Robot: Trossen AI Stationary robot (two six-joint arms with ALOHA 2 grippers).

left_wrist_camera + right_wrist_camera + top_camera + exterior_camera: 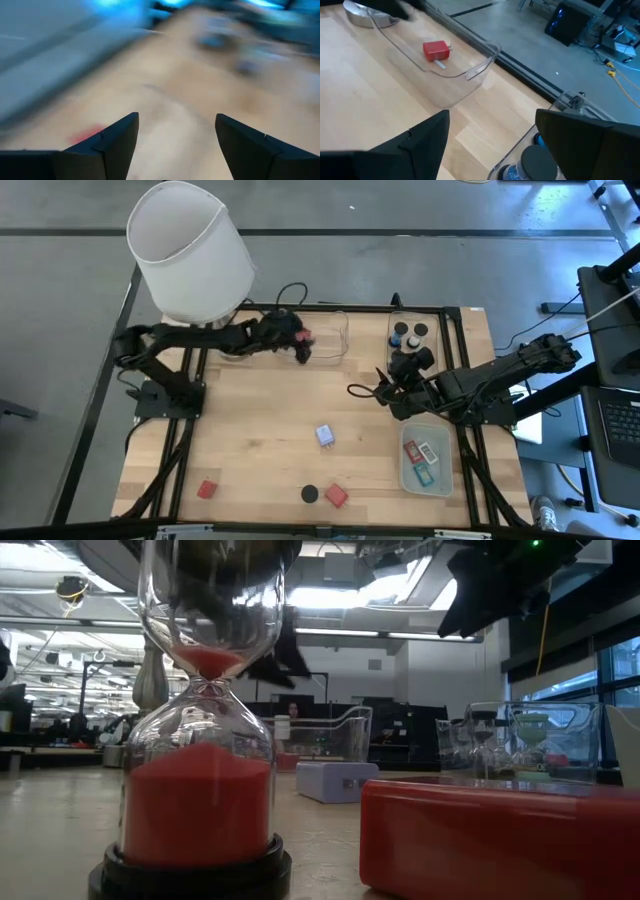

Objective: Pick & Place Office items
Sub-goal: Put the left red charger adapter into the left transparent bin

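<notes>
My left gripper (297, 340) (175, 120) is open and empty over the left end of a clear tray (325, 338). A small red block (436, 50) lies on that tray's floor. My right gripper (376, 392) (492, 117) is open and empty above the table, right of the middle, pointing toward that tray. A lavender-blue cube (325, 435) lies on the table's middle. A red block (207, 489), a black-capped hourglass (310, 494) (200, 740) and another red block (336, 496) (490, 835) stand near the front edge.
A second clear tray (408, 332) at the far right holds small black-capped hourglasses. A pale-green tray (425, 480) at the right front holds small flat teal, red and white rectangles. A big white-shaded lamp (190, 250) stands at the far left corner.
</notes>
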